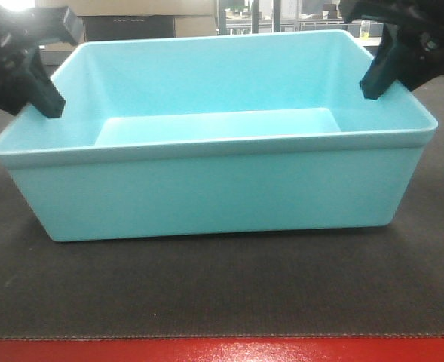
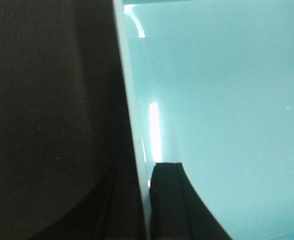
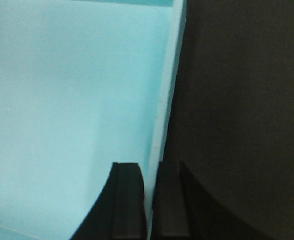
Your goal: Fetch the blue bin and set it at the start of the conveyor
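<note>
1. Left gripper (image 1: 50,102): black, at 10 o'clock of the tub in the front view. It is clenched on the tub's left end wall. In the left wrist view the left inner finger (image 2: 169,200) lies against the inside of the wall, its partner sits dark on the outside, and the rim runs between them.
2. Blue bin (image 1: 214,188): light aqua, upright, open side up, long side toward the camera. It is held just above the belt at the centre of the front view.
3. Conveyor start (image 1: 222,290): dark, finely textured belt beneath and around the tub. The red edge strip (image 1: 222,351) lies at 6 o'clock, apart from the tub's base.
4. Right gripper (image 1: 374,84): black, at 2 o'clock of the tub, grasping the right end wall. In the right wrist view the right inner finger (image 3: 129,200) and right outer finger (image 3: 172,200) pinch the rim between them.
</note>
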Robot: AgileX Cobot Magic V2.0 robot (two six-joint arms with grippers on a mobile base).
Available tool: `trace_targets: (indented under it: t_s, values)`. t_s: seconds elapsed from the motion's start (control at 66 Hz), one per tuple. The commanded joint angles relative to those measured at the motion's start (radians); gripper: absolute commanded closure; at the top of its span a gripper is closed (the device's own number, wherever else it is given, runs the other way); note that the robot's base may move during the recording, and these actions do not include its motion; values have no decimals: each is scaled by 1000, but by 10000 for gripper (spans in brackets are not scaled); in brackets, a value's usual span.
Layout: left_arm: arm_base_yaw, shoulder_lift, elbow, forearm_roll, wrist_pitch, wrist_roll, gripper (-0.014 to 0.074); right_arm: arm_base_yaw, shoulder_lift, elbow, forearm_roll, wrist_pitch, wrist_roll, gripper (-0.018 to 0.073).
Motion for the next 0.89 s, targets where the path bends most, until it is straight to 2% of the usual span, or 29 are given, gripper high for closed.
trace_targets:
  t_s: [0.0, 0.076, 0.091, 0.182, 0.197, 0.212, 0.394, 0.485, 0.606, 0.712, 0.803, 0.848, 0.878]
  values:
    - [18, -2, 1, 49, -9, 4, 515, -16, -9, -2, -67, -32, -20, 505]
    - [18, -11, -1, 49, -8, 4, 325, -16, -11, -2, -67, -25, -20, 304]
    - [18, -11, -3, 49, -1, 4, 260, -16, -11, -2, -67, -20, -20, 260]
    - [18, -24, -28, 49, 34, 4, 5, -16, -12, -16, -67, 3, -20, 9]
    - [18, -27, -33, 51, 40, 4, -30, -16, -14, -21, -67, 10, -20, -24]
    - [18, -30, -38, 51, 47, 4, -30, -16, -17, -26, -67, 17, -20, -17]
    - [18, -110, -116, 82, 156, 4, 127, -18, -74, -97, -82, 92, -20, 27]
    - [18, -177, -123, 114, 187, 4, 207, -18, -137, -102, -113, 92, -20, 89]
    - [18, -261, -121, 178, 240, 4, 343, -24, -218, -102, -176, 152, -20, 267]
    - [18, -333, -83, 235, 244, 4, 501, -51, -287, -73, -205, 164, -20, 484]
    - [18, -387, -29, 251, 233, 4, 648, -99, -340, -24, -207, 148, -20, 662]
    - [22, -410, 4, 251, 220, 4, 711, -128, -361, 8, -207, 132, -20, 727]
    - [29, -424, 29, 245, 207, 4, 707, -144, -374, 37, -207, 122, -20, 724]
